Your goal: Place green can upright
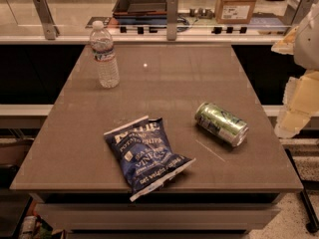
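I see the brown table first; my gripper hangs beyond its right edge, and it is fully open. The blue chip bag lies front-centre and the water bottle stands back-left. The green can lies on its side right of the bag, touching neither.

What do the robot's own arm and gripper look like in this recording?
Only a strip of the arm shows at the right edge: a rounded white shell. Below it, off the table's right side, the gripper is blocky pale-yellow segments. No cables or markings visible.
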Available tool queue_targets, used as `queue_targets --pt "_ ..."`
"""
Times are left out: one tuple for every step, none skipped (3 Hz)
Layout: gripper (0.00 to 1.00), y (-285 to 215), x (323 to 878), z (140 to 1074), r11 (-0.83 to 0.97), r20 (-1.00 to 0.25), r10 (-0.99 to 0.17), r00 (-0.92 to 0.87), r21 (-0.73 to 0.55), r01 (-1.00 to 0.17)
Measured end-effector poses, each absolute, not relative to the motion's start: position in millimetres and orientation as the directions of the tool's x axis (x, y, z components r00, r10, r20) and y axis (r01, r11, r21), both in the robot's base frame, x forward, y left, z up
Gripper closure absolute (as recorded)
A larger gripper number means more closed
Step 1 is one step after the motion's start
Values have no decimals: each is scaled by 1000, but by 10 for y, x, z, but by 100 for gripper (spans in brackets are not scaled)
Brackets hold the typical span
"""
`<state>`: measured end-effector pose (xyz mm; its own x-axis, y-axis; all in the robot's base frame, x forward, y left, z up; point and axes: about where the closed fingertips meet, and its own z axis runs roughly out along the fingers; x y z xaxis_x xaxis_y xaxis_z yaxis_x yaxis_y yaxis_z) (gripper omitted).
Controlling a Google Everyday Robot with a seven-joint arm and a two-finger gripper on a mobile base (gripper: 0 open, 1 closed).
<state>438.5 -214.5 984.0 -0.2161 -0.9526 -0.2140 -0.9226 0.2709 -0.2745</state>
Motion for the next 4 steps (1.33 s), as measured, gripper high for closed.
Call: queue_targets --pt "0 -2145 4385 9840 271 -214 -953 -216 -275 -923" --pt "0 -2101 4442 9837 287 -228 -946 -229 -266 -920" --pt "0 -1916 4617 9756 338 -269 -923 -276 -220 -915" --pt "0 -1670 4844 9597 433 -308 -874 -374 -147 -890"
